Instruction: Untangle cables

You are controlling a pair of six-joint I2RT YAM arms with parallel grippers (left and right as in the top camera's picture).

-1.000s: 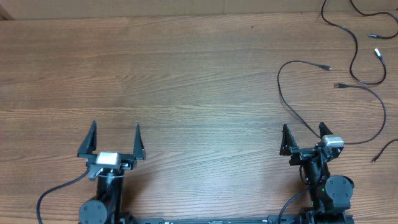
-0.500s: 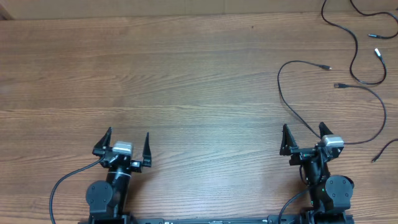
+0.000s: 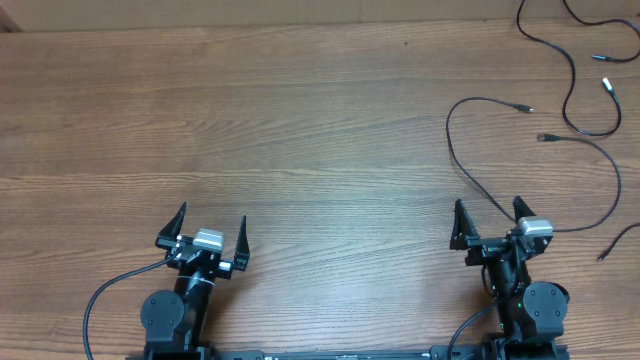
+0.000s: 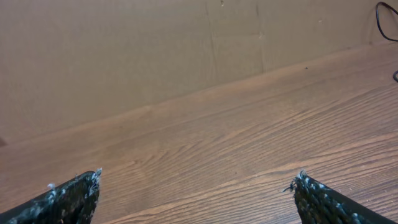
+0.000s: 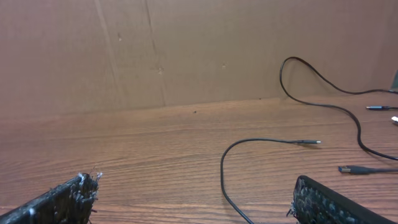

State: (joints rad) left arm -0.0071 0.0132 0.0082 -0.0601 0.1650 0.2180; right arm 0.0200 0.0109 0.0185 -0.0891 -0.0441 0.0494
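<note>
Several thin black cables lie spread over the right side of the wooden table. One cable (image 3: 452, 150) arcs from a plug near the upper right down between the fingers of my right gripper (image 3: 488, 216); it also shows in the right wrist view (image 5: 225, 163). Another cable (image 3: 610, 170) curves along the right edge, and a third (image 3: 568, 70) loops at the top right corner. My right gripper (image 5: 196, 196) is open and holds nothing. My left gripper (image 3: 213, 222) is open and empty near the front left, far from the cables; its fingers show in the left wrist view (image 4: 198, 186).
A brown cardboard wall (image 5: 186, 50) stands along the far edge of the table. Thicker black arm wires (image 3: 95, 300) trail by the left base at the front edge. A loose silver-tipped plug (image 3: 606, 86) lies at the far right.
My left gripper has drawn back toward its base and shifted a little to the right, staying open. The right arm and the cables have not moved.
</note>
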